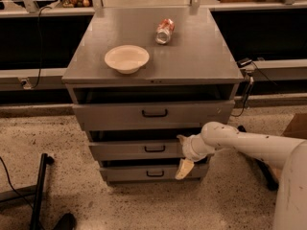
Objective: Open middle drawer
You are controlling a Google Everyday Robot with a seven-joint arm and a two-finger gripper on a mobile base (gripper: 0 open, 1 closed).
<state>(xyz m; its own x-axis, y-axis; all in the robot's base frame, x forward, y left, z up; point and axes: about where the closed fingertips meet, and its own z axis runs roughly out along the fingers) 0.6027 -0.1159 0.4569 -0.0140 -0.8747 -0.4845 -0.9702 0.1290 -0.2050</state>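
The middle drawer (129,151) sits second of three below the counter's (201,56) front edge. It looks barely out, if at all. The tool (183,154) is at the drawer's right end, under the front right corner. It is spread wide, one finger (184,169) hanging over the bottom drawer (139,173), the other tip at the middle drawer's upper lip. It grips nothing.

The main risk is that it is well to the right of the small black handle (154,149). A pull from here would likely be off-centre and could twist or jam the drawer, or slip off. The low finger might also drag the bottom drawer. A jolt could roll the can (164,31) near the back edge.
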